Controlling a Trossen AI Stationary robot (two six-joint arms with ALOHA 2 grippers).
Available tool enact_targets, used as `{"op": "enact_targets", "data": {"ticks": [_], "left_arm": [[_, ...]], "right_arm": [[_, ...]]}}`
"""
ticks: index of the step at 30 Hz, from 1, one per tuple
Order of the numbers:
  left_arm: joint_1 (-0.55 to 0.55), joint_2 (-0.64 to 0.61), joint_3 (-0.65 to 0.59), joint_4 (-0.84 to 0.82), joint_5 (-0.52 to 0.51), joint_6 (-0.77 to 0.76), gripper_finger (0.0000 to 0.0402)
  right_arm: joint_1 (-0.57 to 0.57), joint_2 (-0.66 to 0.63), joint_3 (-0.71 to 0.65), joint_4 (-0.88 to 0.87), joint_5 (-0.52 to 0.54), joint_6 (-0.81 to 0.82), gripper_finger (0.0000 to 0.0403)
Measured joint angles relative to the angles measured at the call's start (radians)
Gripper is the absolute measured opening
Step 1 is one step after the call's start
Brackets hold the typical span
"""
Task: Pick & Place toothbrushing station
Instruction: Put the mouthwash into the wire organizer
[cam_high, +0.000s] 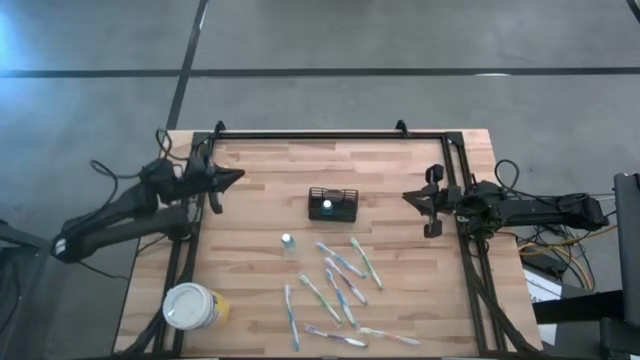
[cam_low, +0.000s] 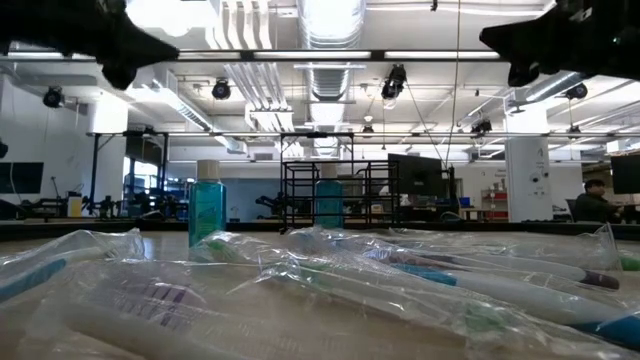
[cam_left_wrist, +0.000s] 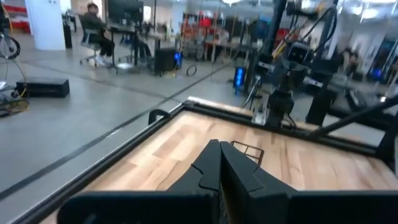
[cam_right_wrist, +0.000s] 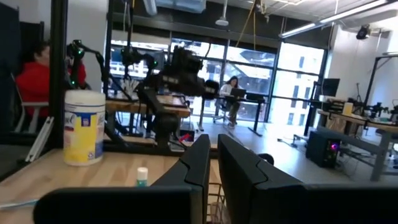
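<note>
Small black slatted rectangular toothbrushing station (cam_high: 332, 204): desk centre, untouched | left gripper (cam_high: 232, 178) at left edge, right gripper (cam_high: 412, 197) at right edge (fingers of both closed) | risk: closed fingers would knock the light holder over.

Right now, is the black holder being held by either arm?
No. The black holder stands alone mid-table, with the left gripper and right gripper both apart from it.
</note>
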Motion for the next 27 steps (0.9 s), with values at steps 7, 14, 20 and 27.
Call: {"op": "enact_targets", "data": {"ticks": [7,14,20,27], "left_arm": [[-0.052,0.295,0.252,-0.242,0.034,-0.01,0.0002],[-0.173,0.53,0.396,-0.334,-0.038,-0.065,0.0011],[-0.301,0.666,0.5,-0.448,-0.144,-0.04,0.0017],[-0.393,0.804,0.609,-0.54,-0.201,-0.108,0.0062]], "right_arm": [[0.0,0.0,-0.003,0.015,-0.001,0.013,0.0027],[0.0,0.002,-0.003,0.079,-0.001,0.019,0.0027],[0.0,0.032,-0.003,0.08,-0.001,0.056,0.0027],[0.0,0.091,-0.003,0.081,-0.001,0.058,0.0027]]}}
